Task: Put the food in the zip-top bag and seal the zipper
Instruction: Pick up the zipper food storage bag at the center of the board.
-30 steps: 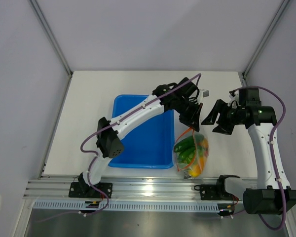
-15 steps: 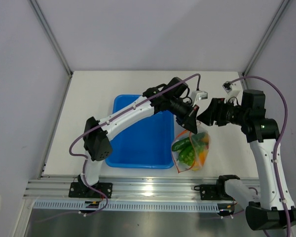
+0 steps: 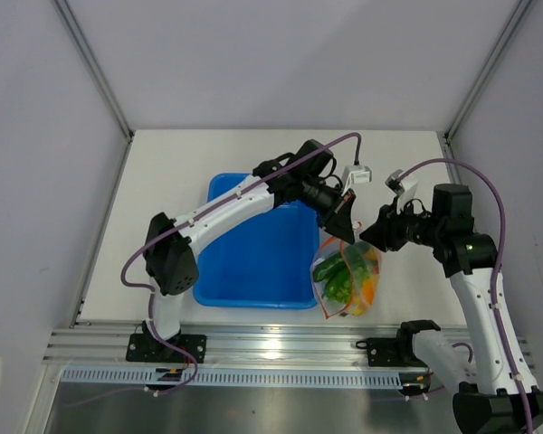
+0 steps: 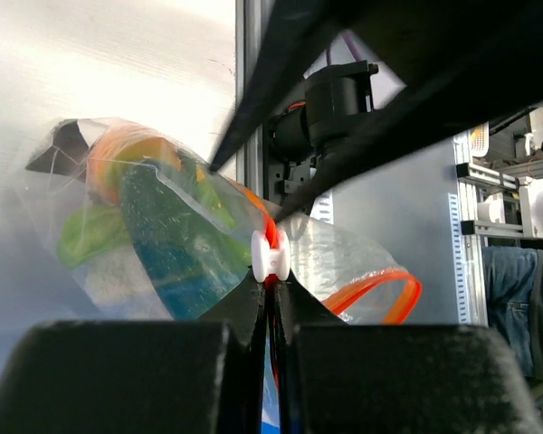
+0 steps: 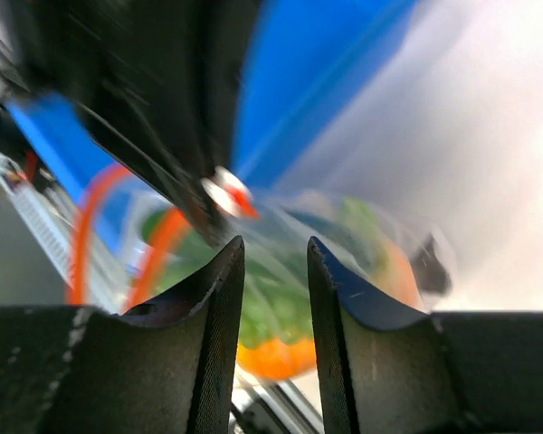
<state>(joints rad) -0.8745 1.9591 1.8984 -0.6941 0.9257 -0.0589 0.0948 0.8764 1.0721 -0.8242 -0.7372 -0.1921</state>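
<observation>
Beside blue tray [image 3: 262, 262], filled zip-top bag [image 3: 348, 280]

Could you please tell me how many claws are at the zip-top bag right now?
2. The left claw is shut on the zipper by its white slider; the right claw, jaws apart, is at the mouth of the bag from the right; contact unclear.

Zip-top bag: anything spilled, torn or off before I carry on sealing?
No spill shows: the food sits inside the zip-top bag, beside the blue tray. One oddity: the left gripper pinches the zipper at the white slider, and beyond it the mouth gapes in an open orange loop.
</observation>
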